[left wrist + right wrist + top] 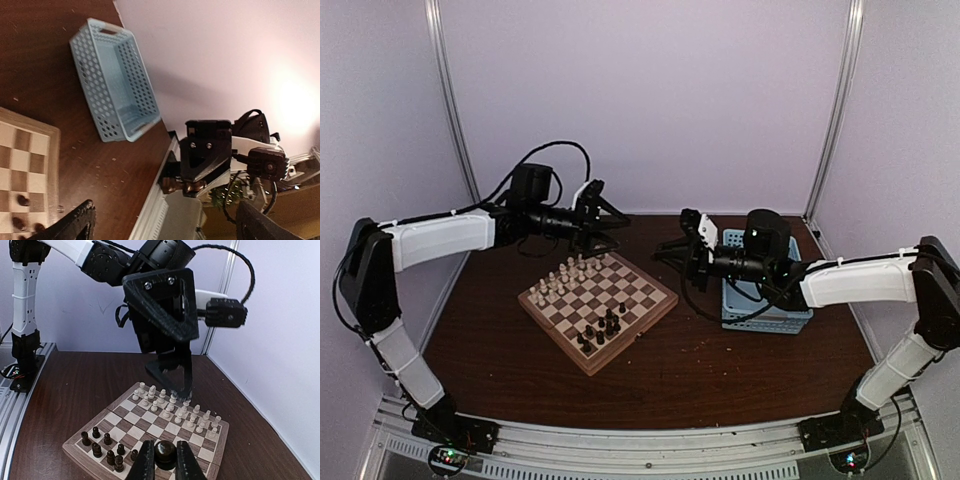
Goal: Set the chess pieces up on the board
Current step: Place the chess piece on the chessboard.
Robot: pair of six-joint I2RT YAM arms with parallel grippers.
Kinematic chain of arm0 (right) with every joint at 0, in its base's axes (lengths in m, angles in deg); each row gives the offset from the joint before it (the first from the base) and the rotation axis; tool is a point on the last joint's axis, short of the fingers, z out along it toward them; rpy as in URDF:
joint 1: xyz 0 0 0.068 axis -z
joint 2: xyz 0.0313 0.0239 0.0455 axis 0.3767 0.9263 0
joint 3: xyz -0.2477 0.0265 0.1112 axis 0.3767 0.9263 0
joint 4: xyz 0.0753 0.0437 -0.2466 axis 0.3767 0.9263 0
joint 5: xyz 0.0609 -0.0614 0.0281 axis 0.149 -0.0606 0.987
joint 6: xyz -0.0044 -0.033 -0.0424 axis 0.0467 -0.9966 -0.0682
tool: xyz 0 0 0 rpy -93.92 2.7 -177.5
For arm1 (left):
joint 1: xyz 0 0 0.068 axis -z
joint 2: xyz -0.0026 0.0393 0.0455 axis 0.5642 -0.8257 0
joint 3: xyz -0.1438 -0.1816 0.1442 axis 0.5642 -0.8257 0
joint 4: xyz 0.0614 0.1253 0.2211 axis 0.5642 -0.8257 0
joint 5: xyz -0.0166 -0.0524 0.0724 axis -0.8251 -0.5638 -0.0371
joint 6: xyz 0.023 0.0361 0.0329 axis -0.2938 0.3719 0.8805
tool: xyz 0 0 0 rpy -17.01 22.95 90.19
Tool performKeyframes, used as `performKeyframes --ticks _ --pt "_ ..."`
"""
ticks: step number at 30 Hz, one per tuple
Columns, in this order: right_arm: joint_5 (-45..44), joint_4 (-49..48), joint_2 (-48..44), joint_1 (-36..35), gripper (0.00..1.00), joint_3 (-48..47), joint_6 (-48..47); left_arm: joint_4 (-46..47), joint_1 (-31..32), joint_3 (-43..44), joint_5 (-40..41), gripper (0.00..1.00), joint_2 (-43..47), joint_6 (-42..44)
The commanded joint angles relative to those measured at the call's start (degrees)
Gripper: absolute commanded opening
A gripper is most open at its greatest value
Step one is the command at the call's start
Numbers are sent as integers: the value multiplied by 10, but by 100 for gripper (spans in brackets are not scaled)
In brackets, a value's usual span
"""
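**A:** Which claw has work in it?

**B:** The right claw. It is closed on a dark piece, the round head pinched between its two fingers. It holds the piece in the air off the side of the board, near the blue basket. Gripping by the head leaves the base free, so I'd say the piece can go down flat on a square.

**A:** What piece is it?

**B:** Probably a pawn, going by the ball top. The fingers hide its body, so I can't be sure.

**A:** And the left one?

**B:** The left claw gapes wide with nothing in it. It hangs over the board's far corner, well above the cream pieces. My guess is it is spread like that because it has just passed the piece to the right claw.

**A:** How does the board look?

**B:** It lies on the counter, turned cornerwise to the arms. The cream men stand in two fairly tidy ranks along one edge. The dark pieces on the board are a loose cluster at the opposite edge, not yet in rows. So the dark side looks like the remaining job, and the held piece belongs there.

**A:** Any risk?

**B:** The pieces are small and close together. Lowering one among them could tip its neighbours.
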Motion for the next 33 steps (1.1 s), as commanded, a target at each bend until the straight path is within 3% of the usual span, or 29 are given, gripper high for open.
performKeyframes --ticks 1,4,9,23,33 --pt "7 2 9 2 4 5 48 -153 -28 4 118 98 80 161" --pt "19 3 33 2 3 -1 75 -216 -28 4 205 98 107 232" --pt "25 -25 78 -4 1 2 91 -227 -28 -18 259 98 136 263" --pt "-13 -113 235 -23 2 -18 135 -246 -28 -25 287 98 150 300" --pt "-46 -127 278 -26 5 -26 127 -248 -28 -29 290 98 150 308"
